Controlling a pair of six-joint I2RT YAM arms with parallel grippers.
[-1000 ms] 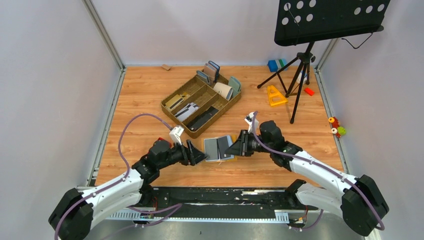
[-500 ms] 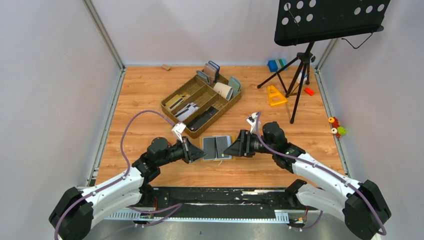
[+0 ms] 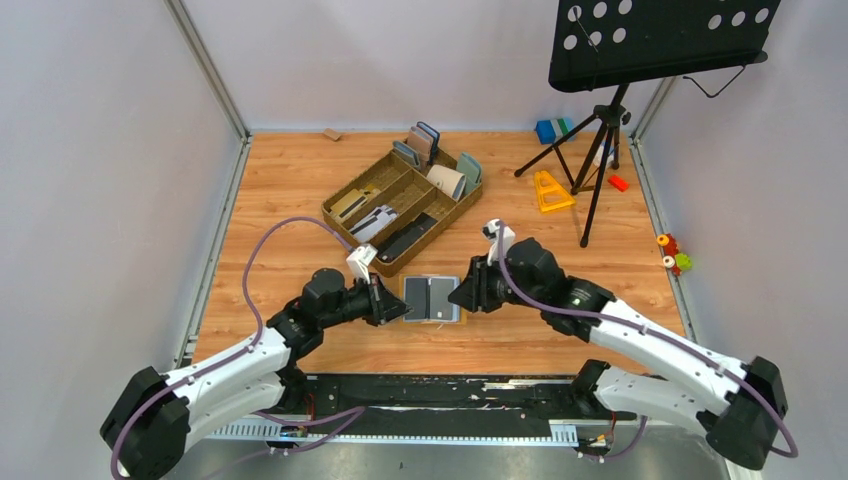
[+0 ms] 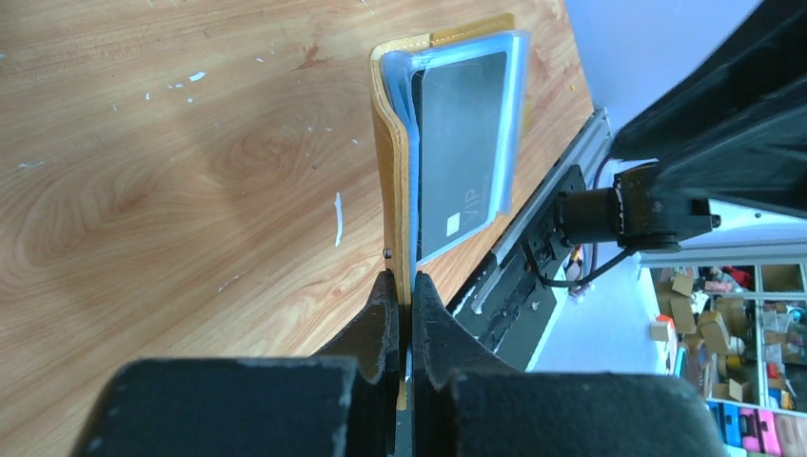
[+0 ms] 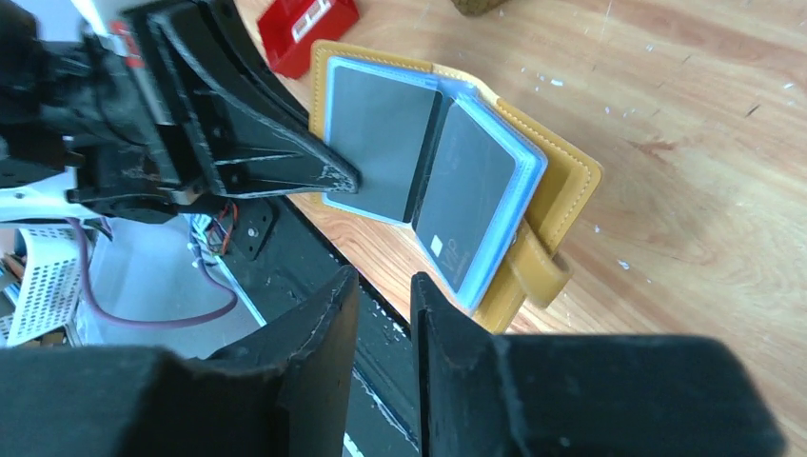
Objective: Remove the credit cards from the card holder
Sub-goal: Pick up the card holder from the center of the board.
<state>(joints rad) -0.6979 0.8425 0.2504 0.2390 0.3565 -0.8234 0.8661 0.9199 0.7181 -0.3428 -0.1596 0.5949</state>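
Spanning the scene, wooden table (image 3: 300, 200); near its centre card holder (image 3: 431, 298) open, left gripper (image 4: 410, 286) clamped on its left edge, right gripper (image 5: 383, 286) narrowly parted, empty, beside its right edge; credit cards (image 5: 381, 143) in sleeves.

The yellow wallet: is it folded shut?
No, the yellow wallet is spread open in the right wrist view, with two grey cards showing side by side inside it.
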